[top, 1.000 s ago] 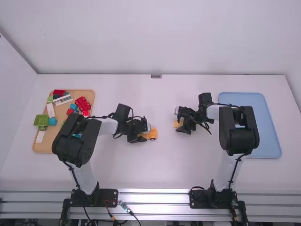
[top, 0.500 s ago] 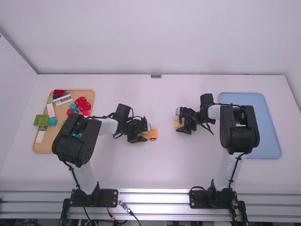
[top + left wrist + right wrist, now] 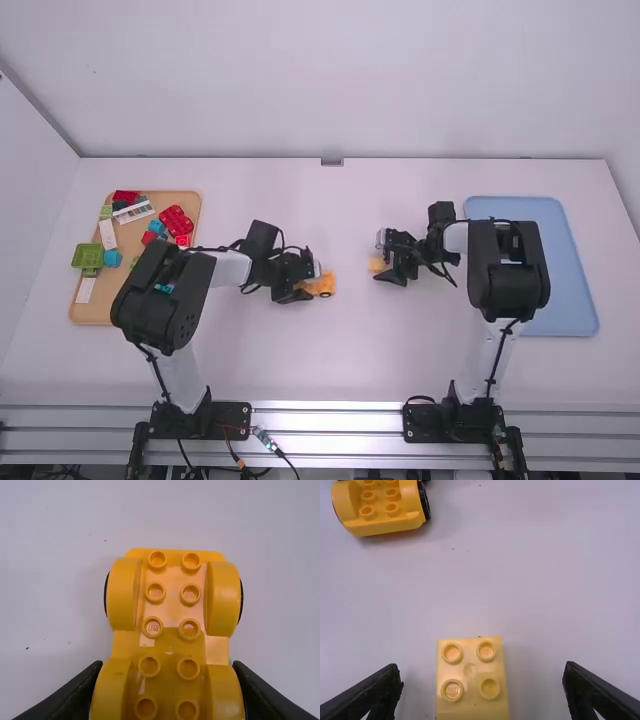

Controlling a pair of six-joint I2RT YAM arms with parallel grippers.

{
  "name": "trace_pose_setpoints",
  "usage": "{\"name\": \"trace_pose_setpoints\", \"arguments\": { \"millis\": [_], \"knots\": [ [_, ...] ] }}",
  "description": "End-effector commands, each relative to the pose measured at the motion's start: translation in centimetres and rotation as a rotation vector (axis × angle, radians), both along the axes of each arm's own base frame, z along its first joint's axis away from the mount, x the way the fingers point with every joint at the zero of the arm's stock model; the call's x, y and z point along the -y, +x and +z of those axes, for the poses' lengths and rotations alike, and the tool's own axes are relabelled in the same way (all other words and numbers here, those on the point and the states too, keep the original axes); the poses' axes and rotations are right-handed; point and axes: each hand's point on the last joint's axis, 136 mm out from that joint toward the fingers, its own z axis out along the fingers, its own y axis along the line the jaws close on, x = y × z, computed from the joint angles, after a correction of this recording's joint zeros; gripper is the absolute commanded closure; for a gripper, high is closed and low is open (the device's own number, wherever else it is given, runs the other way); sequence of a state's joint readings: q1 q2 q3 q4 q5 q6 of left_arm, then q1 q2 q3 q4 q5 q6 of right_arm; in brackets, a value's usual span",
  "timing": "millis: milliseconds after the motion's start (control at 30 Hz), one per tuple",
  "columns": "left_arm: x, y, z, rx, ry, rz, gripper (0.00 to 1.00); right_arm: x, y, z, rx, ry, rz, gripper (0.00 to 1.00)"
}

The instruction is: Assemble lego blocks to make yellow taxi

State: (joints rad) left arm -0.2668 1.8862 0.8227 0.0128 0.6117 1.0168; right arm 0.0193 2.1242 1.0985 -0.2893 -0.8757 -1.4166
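L gripper clenched on yellow car base, mid tbl; one end cropped in L wrist cam. R gripper spread around yellow brick, not touching; brick part cropped too.

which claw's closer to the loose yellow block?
Right. The right claw is open at the block, one finger on either side. The left claw is across a gap, at the wheeled base.
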Motion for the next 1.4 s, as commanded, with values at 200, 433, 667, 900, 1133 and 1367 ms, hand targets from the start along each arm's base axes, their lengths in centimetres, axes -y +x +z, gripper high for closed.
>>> {"name": "trace_pose_setpoints", "arguments": {
  "millis": [200,433,667,900,1133,1367],
  "knots": [
    [-1.2,-1.2,-1.9,-0.037,0.087,0.020,0.98,-0.3,0.1,0.1,-0.006,0.025,0.007,0.11],
    [-1.1,-1.0,-1.9,-0.028,0.083,0.021,0.98,-0.3,0.1,0.1,-0.009,0.028,0.003,0.09],
    [-1.1,-1.1,-1.9,-0.030,0.085,0.021,0.98,-0.3,0.4,-0.5,-0.037,0.027,-0.024,0.10],
    [-1.1,-1.1,-1.9,-0.030,0.085,0.021,0.98,0.0,0.0,-0.7,-0.084,0.040,0.031,0.09],
    [-1.1,-1.1,-1.9,-0.031,0.085,0.021,0.98,0.2,-0.4,0.1,-0.072,0.031,0.088,0.19],
    [-1.1,-0.9,-1.8,-0.040,0.079,0.042,0.98,0.1,-0.3,-0.6,-0.058,0.034,0.068,0.27]
  ]
}}
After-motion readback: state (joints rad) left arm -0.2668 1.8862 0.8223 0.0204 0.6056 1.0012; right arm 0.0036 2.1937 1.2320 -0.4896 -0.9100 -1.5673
